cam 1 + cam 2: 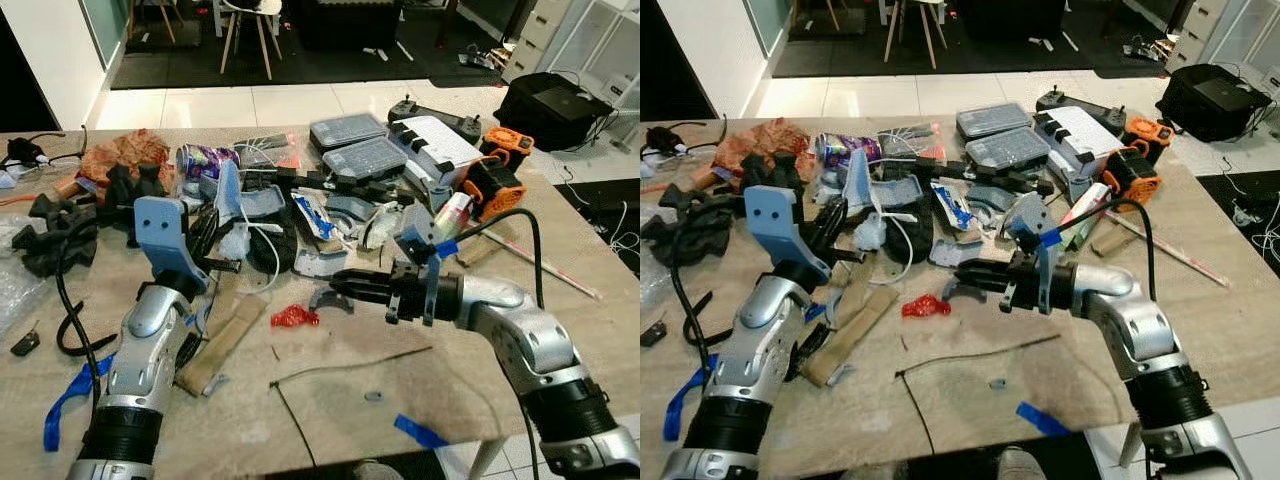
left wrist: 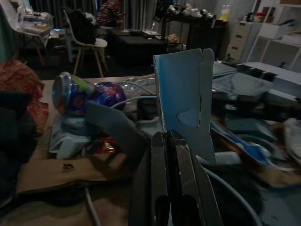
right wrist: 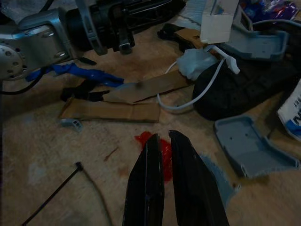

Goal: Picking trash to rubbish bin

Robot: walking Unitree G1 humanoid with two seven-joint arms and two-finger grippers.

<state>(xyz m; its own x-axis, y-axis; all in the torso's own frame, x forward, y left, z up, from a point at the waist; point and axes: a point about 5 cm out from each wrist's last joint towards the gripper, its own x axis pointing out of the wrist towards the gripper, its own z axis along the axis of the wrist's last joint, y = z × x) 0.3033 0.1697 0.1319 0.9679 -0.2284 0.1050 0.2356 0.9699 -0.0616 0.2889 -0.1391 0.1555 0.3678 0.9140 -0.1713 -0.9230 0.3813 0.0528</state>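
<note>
The worktop (image 1: 560,300) is big and covered in a messy heap of things. At the back lie two grey cases (image 1: 363,145), a can (image 1: 205,160) on its side and some black rubber pieces (image 1: 60,235). Nearer the front edge lie a flat strip of brown card (image 1: 222,342), a long thin black tie (image 1: 340,365) and bits of blue tape (image 1: 420,432). The left tool (image 1: 205,235) hangs over the heap, fingers pressed together and holding nothing. The right tool (image 1: 345,285) reaches in from the right side, low over the worktop. Its fingers are close, with only a thin gap, and nothing is held between them. The small red wrapper (image 1: 294,317) is the trash nearest to it. It lies flat on bare wood, just past the right tool's tips, a little toward the robot's left and front. It is crumpled, so no long side can be made out. The right tool is nearer to it than the left, so it looks like the one to pick it up, and the fingers would need to spread first.
</note>
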